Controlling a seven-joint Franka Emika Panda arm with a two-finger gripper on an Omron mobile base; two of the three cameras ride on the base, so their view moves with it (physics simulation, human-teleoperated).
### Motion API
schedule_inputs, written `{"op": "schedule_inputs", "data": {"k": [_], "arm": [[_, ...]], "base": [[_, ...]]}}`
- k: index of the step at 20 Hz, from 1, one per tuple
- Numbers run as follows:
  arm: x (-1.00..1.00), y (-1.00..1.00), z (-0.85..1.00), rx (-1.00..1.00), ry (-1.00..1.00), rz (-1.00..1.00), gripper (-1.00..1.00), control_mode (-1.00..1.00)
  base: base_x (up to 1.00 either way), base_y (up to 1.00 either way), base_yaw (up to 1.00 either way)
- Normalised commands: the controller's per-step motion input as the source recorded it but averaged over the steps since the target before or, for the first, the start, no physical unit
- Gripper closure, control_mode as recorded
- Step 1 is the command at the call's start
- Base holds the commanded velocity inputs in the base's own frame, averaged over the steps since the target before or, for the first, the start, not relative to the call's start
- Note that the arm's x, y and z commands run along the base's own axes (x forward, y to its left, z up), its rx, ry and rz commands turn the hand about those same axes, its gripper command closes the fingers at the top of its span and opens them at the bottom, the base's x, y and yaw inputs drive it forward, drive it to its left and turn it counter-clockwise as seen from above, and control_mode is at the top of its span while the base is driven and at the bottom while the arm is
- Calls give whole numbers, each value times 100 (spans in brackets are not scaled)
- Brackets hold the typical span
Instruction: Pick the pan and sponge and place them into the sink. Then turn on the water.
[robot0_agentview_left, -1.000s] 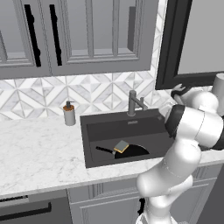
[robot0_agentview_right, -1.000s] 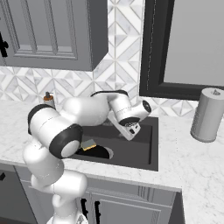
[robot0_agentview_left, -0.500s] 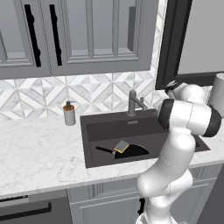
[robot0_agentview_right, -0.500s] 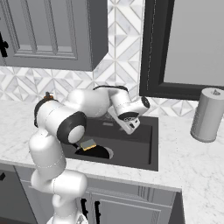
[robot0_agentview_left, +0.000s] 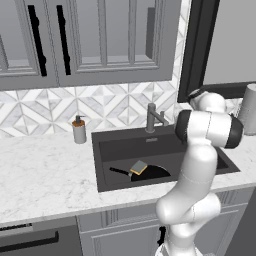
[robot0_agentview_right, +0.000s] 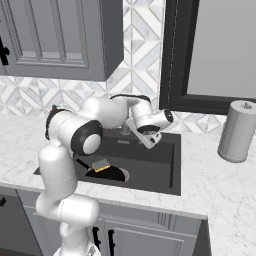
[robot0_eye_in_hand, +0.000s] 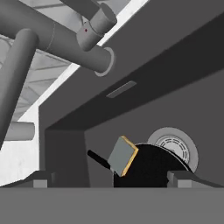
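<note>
- We see the pan (robot0_agentview_left: 150, 173) lying on the floor of the sink (robot0_agentview_left: 120, 147), toward its front edge, with the thin handle pointing at the left wall.
- The sponge (robot0_agentview_left: 138, 167) rests on the pan's left rim, touching it, yellow side showing from the base cameras.
- In the hand view, the round silver drain (robot0_eye_in_hand: 176, 149) sits just behind the pan, partly covered by it.
- The right half and back half of the basin floor lie bare, open room there.
- Our gripper (robot0_agentview_right: 149, 140) hangs above the back part of the sink, beside the faucet (robot0_agentview_left: 154, 117); only the fingertips (robot0_eye_in_hand: 180, 179) show, set wide apart, nothing between them.
- The faucet stands at the sink's back edge, its spout reaching over the basin.
- A soap dispenser (robot0_agentview_left: 79, 130) stands on the marble counter (robot0_agentview_left: 45, 175), near the sink's back left corner.
- A grey cylinder (robot0_agentview_right: 237, 131) stands on the counter, well right of the sink.
</note>
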Motion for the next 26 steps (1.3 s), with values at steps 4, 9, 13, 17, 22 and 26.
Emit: {"op": "schedule_inputs", "data": {"k": [4,9,13,17,22,26], "arm": [[26,0,0,0,-1,0,-100,-100],[22,0,0,0,0,0,-100,-100],[22,0,0,0,-2,0,-100,-100],[22,0,-2,0,-14,0,-100,-100],[25,0,0,0,-4,0,-100,-100],[22,0,0,0,0,0,-100,-100]], "base": [[0,0,0],[0,0,0],[0,0,0],[0,0,0],[0,0,0],[0,0,0]]}}
